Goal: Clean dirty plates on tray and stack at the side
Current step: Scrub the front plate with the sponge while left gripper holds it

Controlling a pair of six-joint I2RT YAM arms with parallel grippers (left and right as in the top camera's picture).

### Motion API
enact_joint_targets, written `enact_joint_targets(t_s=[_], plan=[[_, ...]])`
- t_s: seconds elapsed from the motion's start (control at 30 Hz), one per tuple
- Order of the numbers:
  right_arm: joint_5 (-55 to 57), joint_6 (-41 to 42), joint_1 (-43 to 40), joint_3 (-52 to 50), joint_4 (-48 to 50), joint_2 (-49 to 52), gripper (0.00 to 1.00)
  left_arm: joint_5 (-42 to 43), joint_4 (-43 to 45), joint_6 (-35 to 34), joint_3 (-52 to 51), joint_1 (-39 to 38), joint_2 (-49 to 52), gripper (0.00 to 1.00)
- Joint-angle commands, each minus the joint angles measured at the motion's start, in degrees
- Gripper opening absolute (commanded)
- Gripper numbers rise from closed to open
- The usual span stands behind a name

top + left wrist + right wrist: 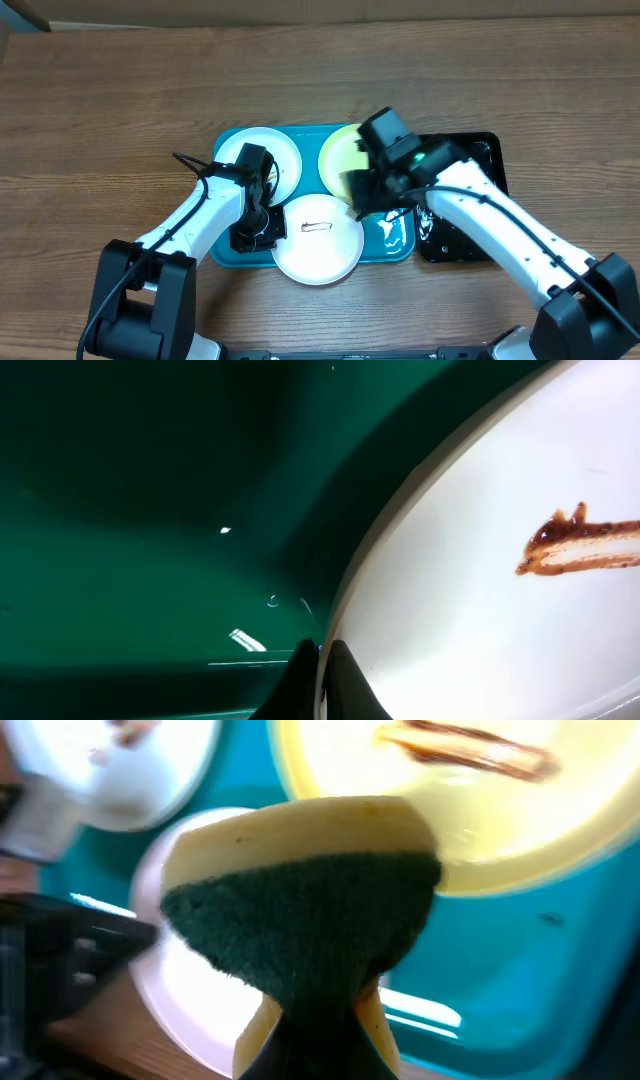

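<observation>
Your left gripper [260, 228] pinches the near white plate [318, 240] at its 9 o'clock rim. Your right gripper [372, 192] squeezes a sponge [300, 920] at 2 o'clock. Farther back on the tray [395, 245], a far white plate [262, 158] sits at 11 o'clock and a yellow-green plate [338, 152] at 1 o'clock.

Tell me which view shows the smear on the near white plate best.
Left wrist. The smear on the plate is large and sharp there, red-brown with a pale middle. Overhead shows it only as a small thin mark at the plate's centre. In right wrist the sponge covers most of that plate, blurred; no smear shows.
</observation>
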Motion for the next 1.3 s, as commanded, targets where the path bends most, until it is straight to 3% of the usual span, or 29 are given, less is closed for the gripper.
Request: enact_joint_targets(t_s=[0.0, 0.33, 0.7, 0.93, 1.13, 1.27], plan=[[-5.9, 3.7, 2.9, -0.7, 4.4, 0.3, 0.04, -1.6, 0.0, -0.4, 1.1, -0.3, 0.7, 0.04], [-13.6, 3.8, 9.6, -3.0, 15.9, 7.9, 0.04, -1.6, 0.5, -0.4, 1.1, -0.3, 0.7, 0.04], [-13.7, 4.0, 11.1, -3.0, 22.6, 14.4, 0.04, -1.6, 0.5, -0.4, 1.1, -0.3, 0.7, 0.04], [-13.1, 4.4, 11.0, -3.0, 22.2, 18.3, 0.04, -1.6, 0.5, -0.4, 1.1, -0.3, 0.7, 0.04], [0.9, 9.6, 8.5, -3.0, 14.2, 18.3, 0.04, -1.6, -0.4, -0.4, 1.1, -0.3, 0.7, 0.04], [2.9, 9.9, 5.8, -3.0, 9.4, 18.3, 0.04, -1.6, -0.7, -0.4, 1.1, -0.3, 0.7, 0.04]])
